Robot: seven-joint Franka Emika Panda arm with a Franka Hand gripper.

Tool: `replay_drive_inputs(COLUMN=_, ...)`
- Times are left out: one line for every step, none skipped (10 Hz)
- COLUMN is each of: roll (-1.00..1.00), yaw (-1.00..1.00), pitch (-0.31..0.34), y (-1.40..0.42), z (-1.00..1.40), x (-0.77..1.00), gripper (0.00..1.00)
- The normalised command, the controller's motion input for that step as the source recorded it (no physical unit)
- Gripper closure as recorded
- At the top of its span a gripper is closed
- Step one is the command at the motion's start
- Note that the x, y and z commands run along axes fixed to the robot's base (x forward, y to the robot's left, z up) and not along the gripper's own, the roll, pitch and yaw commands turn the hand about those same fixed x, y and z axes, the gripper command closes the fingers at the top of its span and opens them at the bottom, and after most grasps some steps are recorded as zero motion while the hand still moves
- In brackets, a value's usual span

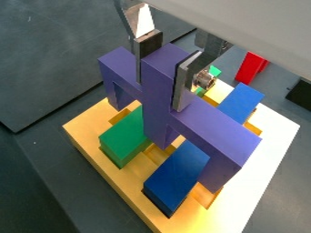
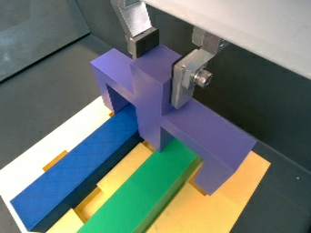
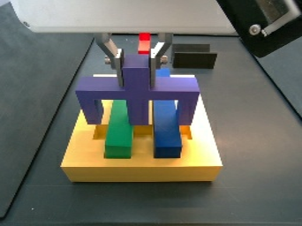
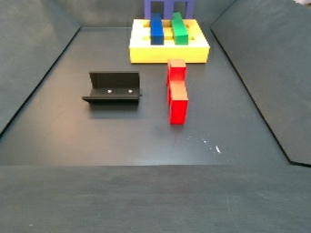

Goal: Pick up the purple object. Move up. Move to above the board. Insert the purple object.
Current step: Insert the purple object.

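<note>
The purple object [image 1: 206, 136] [image 2: 134, 82] [image 3: 136, 88] is held upright just above the yellow board [image 1: 91, 136] [image 3: 141, 163]. Its crossbar spans the green bar [image 3: 118, 132] and the blue bar [image 3: 168, 132], and its legs hang just above the board's surface. In both wrist views my gripper [image 1: 166, 68] [image 2: 165, 65] is directly above, its two silver fingers pressed on opposite sides of the raised central post. A side view shows the gripper [image 3: 139, 57] centred over the board. From the far side view, the board [image 4: 170, 55] sits at the back of the floor and the gripper is cut off.
A long red block [image 4: 177, 91] lies on the dark floor in front of the board. The fixture [image 4: 113, 88] stands to its left. The fixture is black. Dark walls enclose the floor on the sides.
</note>
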Motion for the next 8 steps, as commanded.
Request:
replay_drive_inputs(roll=0.11, yaw=0.06, pitch=0.044, y=-0.12, z=0.12, x=0.0, gripper=1.0)
replay_drive_inputs(roll=0.14, yaw=0.0, pitch=0.024, y=-0.14, z=0.28, x=-0.01, gripper=1.0)
replay_drive_inputs(roll=0.1, yaw=0.0, pitch=0.004, y=-0.19, z=0.09, x=0.0, gripper=1.0)
replay_drive_inputs(roll=0.07, yaw=0.0, pitch=0.0, y=-0.1, z=0.0, x=0.0, gripper=1.0)
replay_drive_inputs(roll=0.08, yaw=0.01, pitch=0.0, y=-0.01, z=-0.06, x=0.0, gripper=1.0)
replay_drive_inputs(roll=0.09, yaw=0.03, pitch=0.0, y=0.0, z=-0.14, x=0.08, gripper=1.0)
replay_drive_inputs(roll=0.08, yaw=0.01, pitch=0.0, y=0.0, z=-0.13, x=0.17, gripper=1.0)
replay_drive_inputs(roll=0.07, yaw=0.0, pitch=0.0, y=0.0, z=-0.12, x=0.19, gripper=1.0)
